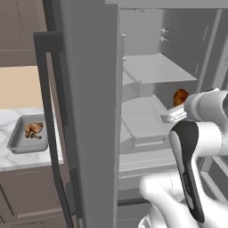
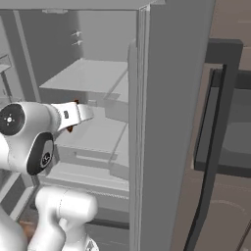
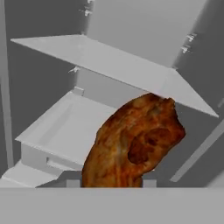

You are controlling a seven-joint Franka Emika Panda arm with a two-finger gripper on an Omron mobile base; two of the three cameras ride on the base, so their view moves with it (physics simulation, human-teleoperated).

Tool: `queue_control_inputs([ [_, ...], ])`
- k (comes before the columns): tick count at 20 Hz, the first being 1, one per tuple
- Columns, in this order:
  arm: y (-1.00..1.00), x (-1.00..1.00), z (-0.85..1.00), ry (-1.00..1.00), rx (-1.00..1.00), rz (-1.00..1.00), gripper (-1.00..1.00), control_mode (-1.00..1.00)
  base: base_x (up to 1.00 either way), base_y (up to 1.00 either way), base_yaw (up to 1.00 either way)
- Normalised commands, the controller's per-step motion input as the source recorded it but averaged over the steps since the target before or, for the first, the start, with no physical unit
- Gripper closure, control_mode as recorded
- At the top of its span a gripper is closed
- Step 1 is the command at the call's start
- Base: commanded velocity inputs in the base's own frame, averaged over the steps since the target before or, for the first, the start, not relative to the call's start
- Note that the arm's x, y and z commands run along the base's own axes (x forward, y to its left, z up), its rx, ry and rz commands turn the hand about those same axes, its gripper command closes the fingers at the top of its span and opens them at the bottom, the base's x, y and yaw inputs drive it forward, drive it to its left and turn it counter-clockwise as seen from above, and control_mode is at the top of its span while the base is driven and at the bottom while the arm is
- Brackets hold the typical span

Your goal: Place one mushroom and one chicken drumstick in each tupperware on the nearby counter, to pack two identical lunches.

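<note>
— What sort of place is this?
— A kitchen, a rendered one. An open grey fridge [image 1: 151, 102] with bare shelves [image 1: 156, 71] stands on the right.
— What else shows it?
— On the left, a white marble countertop [image 1: 9, 120] sits over dark brown cabinet doors [image 1: 31, 196]. A grey tupperware [image 1: 18, 144] (food lies inside) rests on it, and a chicken drumstick [image 3: 131, 144] shows up near the fridge shelves.

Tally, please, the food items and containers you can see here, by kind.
Chicken drumstick: 2, one in the pincer, one in the tupperware
Mushroom: 1, in the tupperware beside that drumstick
Tupperware: 1, on the counter
Total: 4
</note>
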Motion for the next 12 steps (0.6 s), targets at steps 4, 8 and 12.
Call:
queue_control_inputs([
  [4, 0.00, 0.00, 0.00, 0.00, 0.00, 0.00, 1.00, 1.00, -0.72, 0.00, 0.00],
  [8, 0.00, 0.00, 0.00, 0.00, 0.00, 0.00, 1.00, 1.00, -0.91, 0.00, 0.00],
  [12, 0.00, 0.00, 0.00, 0.00, 0.00, 0.00, 1.00, 1.00, -1.00, 0.00, 0.00],
])
